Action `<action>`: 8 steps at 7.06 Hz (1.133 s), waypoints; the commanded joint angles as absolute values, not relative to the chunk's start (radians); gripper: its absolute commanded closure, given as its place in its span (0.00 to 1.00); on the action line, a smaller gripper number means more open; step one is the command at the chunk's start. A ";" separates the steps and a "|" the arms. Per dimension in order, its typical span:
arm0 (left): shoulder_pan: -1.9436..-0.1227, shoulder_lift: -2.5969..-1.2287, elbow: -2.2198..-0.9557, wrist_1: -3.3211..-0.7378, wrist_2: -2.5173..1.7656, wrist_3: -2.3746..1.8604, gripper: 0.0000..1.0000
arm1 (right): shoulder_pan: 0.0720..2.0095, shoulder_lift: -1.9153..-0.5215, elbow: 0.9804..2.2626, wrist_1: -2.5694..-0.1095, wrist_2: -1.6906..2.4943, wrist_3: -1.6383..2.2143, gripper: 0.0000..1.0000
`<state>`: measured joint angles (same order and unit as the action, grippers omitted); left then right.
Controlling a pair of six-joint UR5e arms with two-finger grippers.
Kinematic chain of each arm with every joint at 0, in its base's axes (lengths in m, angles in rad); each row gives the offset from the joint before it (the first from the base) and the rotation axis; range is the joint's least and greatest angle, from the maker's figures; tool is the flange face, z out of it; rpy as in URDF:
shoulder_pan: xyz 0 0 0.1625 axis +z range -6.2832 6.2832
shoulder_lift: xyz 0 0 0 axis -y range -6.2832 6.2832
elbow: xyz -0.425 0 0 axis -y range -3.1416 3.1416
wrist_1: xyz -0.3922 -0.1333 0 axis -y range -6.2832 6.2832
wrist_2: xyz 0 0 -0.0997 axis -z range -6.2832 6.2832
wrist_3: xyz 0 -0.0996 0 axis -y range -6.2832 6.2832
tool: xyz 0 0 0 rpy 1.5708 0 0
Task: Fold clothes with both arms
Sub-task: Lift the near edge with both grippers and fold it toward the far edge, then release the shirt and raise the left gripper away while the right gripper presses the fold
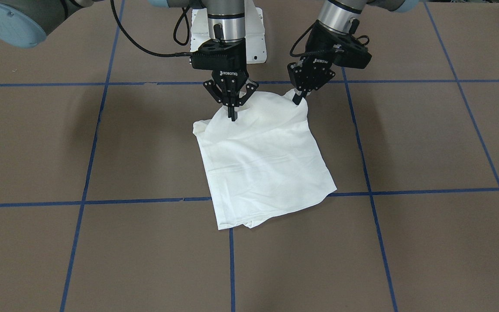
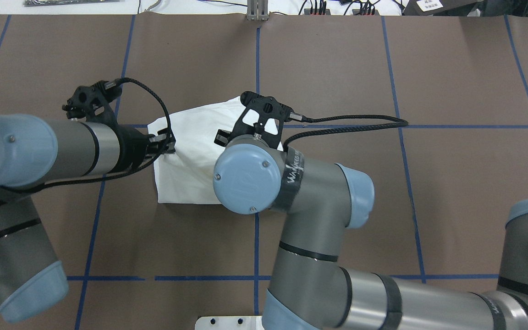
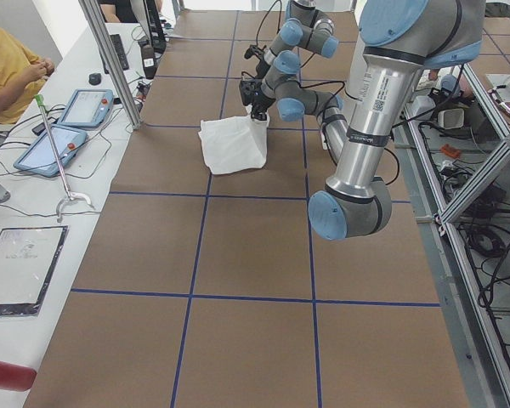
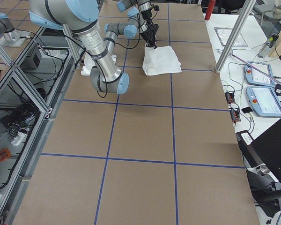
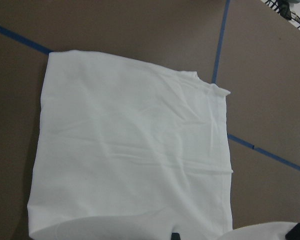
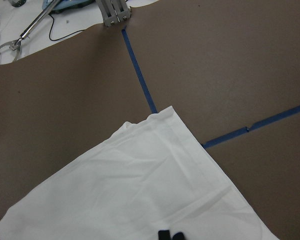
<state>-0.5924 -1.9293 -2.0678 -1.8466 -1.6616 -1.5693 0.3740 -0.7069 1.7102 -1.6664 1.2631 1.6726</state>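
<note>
Creased matt cloth shirt (image 1: 267, 164), matt papery table cover (image 1: 427, 138), smooth metal right arm (image 2: 307, 270)

We see a brown table (image 1: 102, 143) marked with blue tape lines (image 1: 37, 203), a white base plate (image 1: 256, 43), and two tablets (image 3: 87, 107) on a side bench (image 3: 25, 217).

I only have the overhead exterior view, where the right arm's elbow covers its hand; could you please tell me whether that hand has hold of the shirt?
Observer: Yes; the front-facing view shows the right hand shut on the shirt at its edge.
Operator: Thanks. Is the left hand's corner raised?
Observer: Yes; the left hand pinches a corner pulled up off the table.
Operator: And the part I cannot see?
Observer: It hangs creased from the two hands, in a roughly square fold.
</note>
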 commanded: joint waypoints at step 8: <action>-0.787 -2.189 -1.376 -2.107 -1.654 -1.332 1.00 | 0.479 -0.489 1.168 -1.443 1.272 1.594 1.00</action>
